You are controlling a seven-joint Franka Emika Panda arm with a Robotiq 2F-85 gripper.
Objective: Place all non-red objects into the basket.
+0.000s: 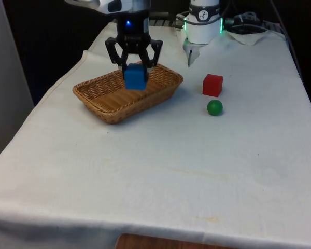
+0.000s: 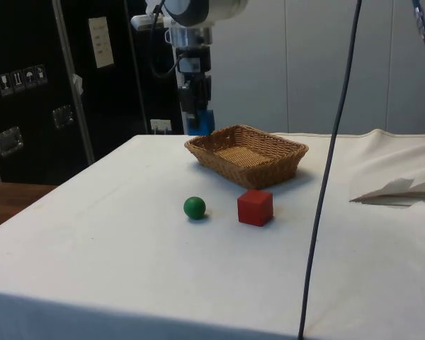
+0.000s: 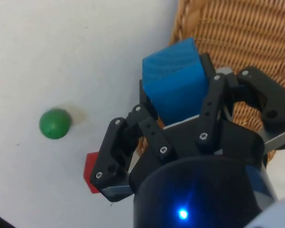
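The tool (image 1: 134, 65) is gripping a blue cube (image 1: 135, 77) between its two fingers, holding it in the air above the wicker basket (image 1: 110, 106). In the front view the cube is hanging over the basket's near rim, clear of the weave and not touching it. In the side view the tool (image 2: 198, 112) and the blue cube (image 2: 201, 122) are sitting over the basket's (image 2: 269, 170) far-left rim rather than over its middle. The wrist view is showing the fingers (image 3: 217, 102) pressing on opposite faces of the blue cube (image 3: 176, 81), with the basket's (image 3: 232, 33) woven edge just beside it.

The basket is resting on the white counter (image 1: 155, 171), on the front view's left. A red cube (image 1: 213, 85) is sitting on the counter to the front view's right of the basket, apart from it. A green ball (image 1: 214, 107) is lying just beside the red cube, on its near side, not touching it. In the side view the green ball (image 2: 194, 207) is resting left of the red cube (image 2: 255, 207), both nearer that camera than the basket.
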